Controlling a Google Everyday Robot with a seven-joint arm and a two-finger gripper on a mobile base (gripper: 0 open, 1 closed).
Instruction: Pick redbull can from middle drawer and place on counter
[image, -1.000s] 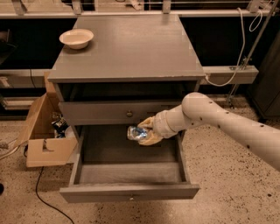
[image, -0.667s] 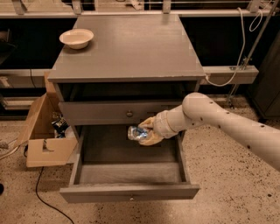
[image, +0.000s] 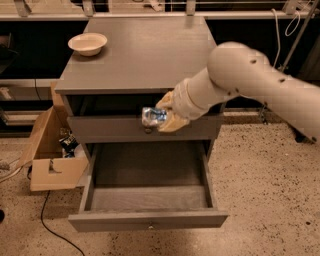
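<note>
Over the open tray: the redbull can (image: 151, 116) hangs clear of the middle drawer (image: 147, 220), level with the upper drawer front (image: 105, 130) and just above its dark knob (image: 148, 131); it touches neither the tray nor the tabletop
Gripper: the gripper (image: 158, 117) is clamped on the can from the right, its yellowish fingers (image: 172, 122) wrapped round the can's far side, with the pale arm (image: 250, 80) reaching in from the right
Change: a second ago we saw the can lower, at the mouth of the recess just under that upper front; now it sits near the front's top edge, so it has come up along the cabinet face. The cabinet lies the same in view, so we put none of the shift down to the camera
Meaning: we judge the pick done, since the tray below shows only bare grey floor, and the lift toward the top is under way
Counter: the counter (image: 145, 55) lies just beyond the can, with its front edge close behind it; the can is not yet over it
Next: we reckon the can must rise past that edge, move inward and be set down upright
Risk: the edge lies back behind the can, so a straight rise should clear it
Bowl: the white bowl (image: 87, 43) stands at the far left corner, well apart from the can
</note>
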